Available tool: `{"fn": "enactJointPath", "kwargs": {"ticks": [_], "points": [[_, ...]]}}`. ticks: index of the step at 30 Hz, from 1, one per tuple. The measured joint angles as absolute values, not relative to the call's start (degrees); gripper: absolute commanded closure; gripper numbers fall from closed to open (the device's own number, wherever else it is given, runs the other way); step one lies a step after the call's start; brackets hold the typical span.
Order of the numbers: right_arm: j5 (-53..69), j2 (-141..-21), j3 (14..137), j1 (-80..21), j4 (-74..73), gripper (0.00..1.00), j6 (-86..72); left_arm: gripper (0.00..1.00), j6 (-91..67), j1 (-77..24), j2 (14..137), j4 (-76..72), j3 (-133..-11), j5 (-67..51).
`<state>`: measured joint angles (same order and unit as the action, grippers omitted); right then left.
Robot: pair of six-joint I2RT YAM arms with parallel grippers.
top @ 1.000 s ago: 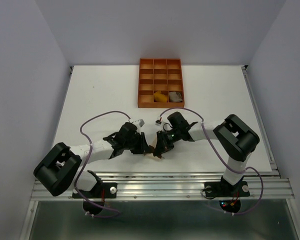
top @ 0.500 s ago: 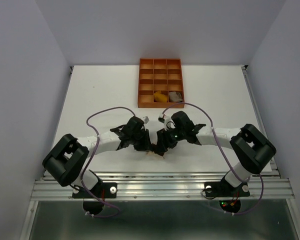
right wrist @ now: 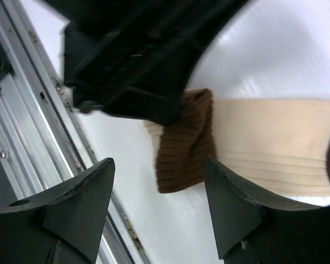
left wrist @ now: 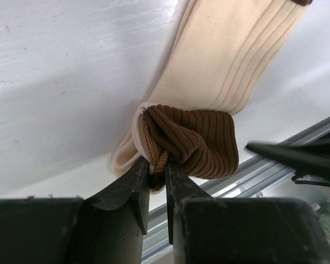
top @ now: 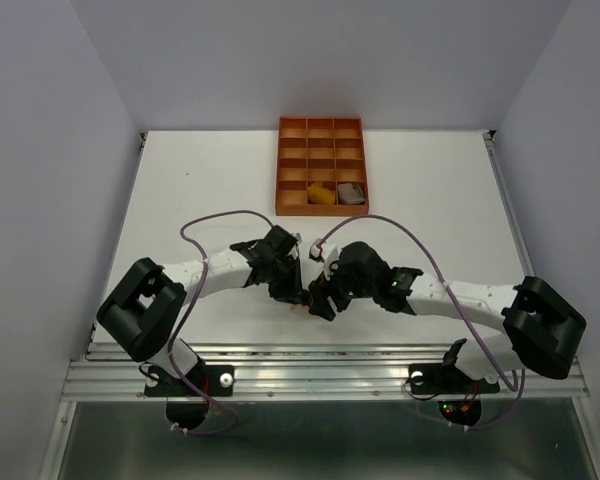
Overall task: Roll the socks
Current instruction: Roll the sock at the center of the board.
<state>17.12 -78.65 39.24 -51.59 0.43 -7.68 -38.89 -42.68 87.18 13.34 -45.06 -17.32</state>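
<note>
A brown-and-cream sock (left wrist: 231, 60) lies on the white table near the front edge, its brown cuff (left wrist: 192, 140) folded over the cream part. My left gripper (left wrist: 158, 168) is shut on a bunched fold of that brown cuff. In the right wrist view the same sock (right wrist: 275, 143) shows with its brown end (right wrist: 184, 146) between and beyond my right gripper (right wrist: 158, 165), which is open and apart from the fabric. From above, the left gripper (top: 292, 295) and right gripper (top: 320, 300) meet over the sock, which is mostly hidden. A mustard sock (top: 321, 195) and a grey-taupe sock (top: 352, 192) sit in the tray.
The orange tray (top: 279, 165) with square compartments stands at the back centre of the table. The aluminium rail (right wrist: 22, 137) of the table's front edge runs just beside the sock. The left gripper's black body (right wrist: 137, 60) fills the upper part of the right wrist view.
My right gripper has opened and let go of the sock. The right arm's elbow has swung out to the right and the left gripper has stayed where it was, still gripping the cuff.
</note>
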Motion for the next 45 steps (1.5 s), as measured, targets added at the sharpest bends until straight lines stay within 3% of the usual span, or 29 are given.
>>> {"fn": "enactJointPath", "kwargs": {"ticks": [23, 38, 45], "points": [[1.1, -79.96, 38.3, -68.03, 0.34, 0.32, 6.13, 1.0, -38.35, -40.77, 98.1, 30.35, -56.6, -25.5], [-5.06, -86.78, 41.04, -70.26, 0.58, 0.48, 8.38, 1.0, -36.99, -40.27, 98.59, 35.05, -57.8, -25.67], [-9.8, -89.84, 43.09, -71.59, 0.58, 0.5, 8.82, 1.0, -36.38, -39.88, 98.63, 35.31, -57.71, -26.85]]}}
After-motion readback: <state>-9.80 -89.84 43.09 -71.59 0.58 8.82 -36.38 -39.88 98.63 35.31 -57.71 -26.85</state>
